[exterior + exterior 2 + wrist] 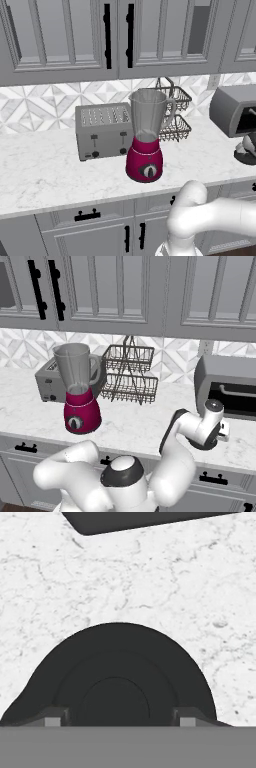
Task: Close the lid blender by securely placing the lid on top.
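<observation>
Two dark fingertips (56,717) of the claw (117,718) stand on either side of a round black lid (117,677) lying flat on the white marble counter (165,587); the tips sit at the lid's flanks, though whether they are pressing it or have a sliver of gap cannot be told, so the grip itself is uncertain. Just beyond the lid, past a bare stretch of marble, lies the dark edge of the toaster oven (227,388). Well off to the claw's left stands the blender (77,388), upright on its magenta base, its clear jar open at the top and its handle turned toward the wire rack (129,375). Farther left again, behind the blender, sits the silver toaster (102,131), against the tiled wall
</observation>
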Robot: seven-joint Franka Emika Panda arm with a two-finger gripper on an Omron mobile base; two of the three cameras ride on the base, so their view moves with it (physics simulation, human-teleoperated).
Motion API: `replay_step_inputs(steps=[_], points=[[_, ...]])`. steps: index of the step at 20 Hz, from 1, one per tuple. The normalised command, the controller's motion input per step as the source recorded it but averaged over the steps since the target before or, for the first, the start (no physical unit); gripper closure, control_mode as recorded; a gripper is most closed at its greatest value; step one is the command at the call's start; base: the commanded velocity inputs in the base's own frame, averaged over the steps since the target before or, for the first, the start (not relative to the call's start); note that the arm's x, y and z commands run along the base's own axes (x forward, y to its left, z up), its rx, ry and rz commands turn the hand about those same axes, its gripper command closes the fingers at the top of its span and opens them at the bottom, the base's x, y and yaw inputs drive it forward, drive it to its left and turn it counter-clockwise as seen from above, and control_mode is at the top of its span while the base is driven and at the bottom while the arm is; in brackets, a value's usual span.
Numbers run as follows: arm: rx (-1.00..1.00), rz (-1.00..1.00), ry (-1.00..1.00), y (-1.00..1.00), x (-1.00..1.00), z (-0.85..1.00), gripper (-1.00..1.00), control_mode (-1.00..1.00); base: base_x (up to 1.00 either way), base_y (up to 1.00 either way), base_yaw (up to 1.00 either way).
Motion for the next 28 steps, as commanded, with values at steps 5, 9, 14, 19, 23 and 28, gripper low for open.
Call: replay_step_inputs(steps=[5, 9, 14, 19, 23, 28], points=[[0.0, 0.0, 0.01, 0.0, 0.01, -0.37, 1.0, -1.0, 0.0, 0.0, 0.0], [0.0, 0.0, 0.02, 0.04, 0.0, -0.32, 1.0, -1.0, 0.0, 0.0, 0.0], [0.0, 0.0, 0.02, 0.01, 0.0, -0.1, 1.0, -1.0, 0.0, 0.0, 0.0], [0.0, 0.01, 0.0, 0.08, -0.04, 0.0, 1.0, -1.0, 0.0, 0.0, 0.0], [0.0, 0.03, 0.0, 0.21, -0.25, 0.21, 1.0, -1.0, 0.0, 0.0, 0.0], [0.0, 0.05, -0.02, 0.26, -0.4, 0.61, 1.0, -1.0, 0.0, 0.0, 0.0]])
